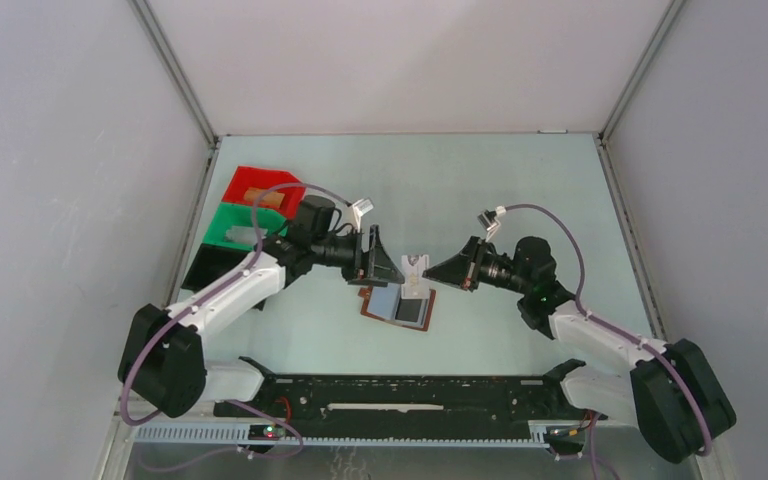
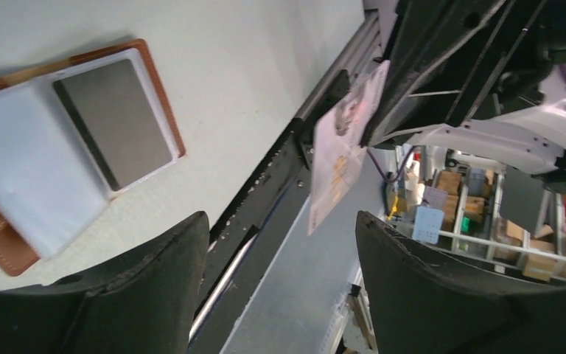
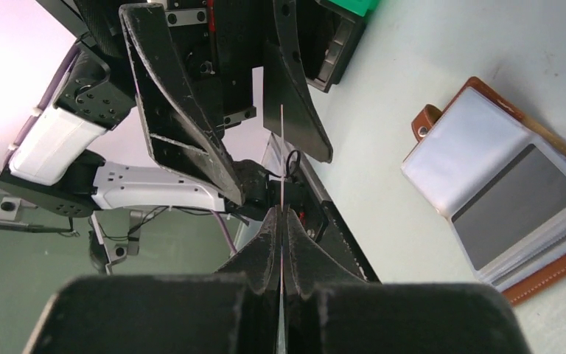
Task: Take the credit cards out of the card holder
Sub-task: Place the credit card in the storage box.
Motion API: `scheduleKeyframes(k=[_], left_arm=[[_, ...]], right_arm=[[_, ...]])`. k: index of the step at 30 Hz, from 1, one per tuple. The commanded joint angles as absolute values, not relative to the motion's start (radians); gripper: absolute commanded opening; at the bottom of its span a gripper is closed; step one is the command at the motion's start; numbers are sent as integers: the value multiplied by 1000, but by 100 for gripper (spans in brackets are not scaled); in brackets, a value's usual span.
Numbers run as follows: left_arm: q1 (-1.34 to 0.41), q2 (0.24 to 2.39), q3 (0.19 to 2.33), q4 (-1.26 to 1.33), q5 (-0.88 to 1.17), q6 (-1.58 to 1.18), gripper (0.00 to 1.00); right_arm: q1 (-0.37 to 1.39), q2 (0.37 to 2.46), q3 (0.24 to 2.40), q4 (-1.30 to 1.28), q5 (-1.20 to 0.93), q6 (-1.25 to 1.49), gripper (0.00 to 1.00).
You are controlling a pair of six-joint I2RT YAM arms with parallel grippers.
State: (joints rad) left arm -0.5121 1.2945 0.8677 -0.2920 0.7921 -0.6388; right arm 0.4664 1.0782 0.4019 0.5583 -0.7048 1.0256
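So: one card (image 2: 339, 147) out, pinched in right gripper (image 3: 282, 217) (midair); left gripper (image 2: 280, 221) wide, empty; grey card (image 2: 114, 122) left in card holder (image 2: 163, 96).

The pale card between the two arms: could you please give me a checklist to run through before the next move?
1. Right fingers shut on the pale card: ok.
2. Left fingers open and clear of that card: ok.
3. Card far enough inside the left fingers' gap to be pinched: cannot tell.
4. Card holder lying open on the table: ok.
5. Card holder emptied: not ok, a dark grey card sits in its pocket.
6. More cards behind the cloudy sleeves: cannot tell.
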Motion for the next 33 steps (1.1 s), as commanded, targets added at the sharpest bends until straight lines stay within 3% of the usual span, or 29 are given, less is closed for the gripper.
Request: scheduleKeyframes(k=[1, 5, 20, 23, 25, 27, 33], left_arm=[[-509, 1265, 843, -174, 898, -700, 77], [-509, 1267, 819, -83, 922, -764, 66], [-490, 1260, 815, -73, 909, -807, 2], [-450, 1241, 822, -135, 899, -781, 0], [-398, 1216, 837, -210, 886, -738, 0], [-339, 1191, 854, -280, 880, -702, 0], [-108, 1180, 951, -536, 812, -580, 0]], right_arm=[[487, 1127, 448, 741, -744, 1088, 0], [518, 1183, 462, 812, -743, 1123, 0], [555, 1281, 476, 826, -713, 1141, 2], [537, 1288, 476, 789, -709, 1145, 45], [525, 1266, 476, 726, -680, 1128, 64], [509, 1236, 476, 649, -647, 1098, 68], [444, 1132, 474, 382, -551, 996, 69]])
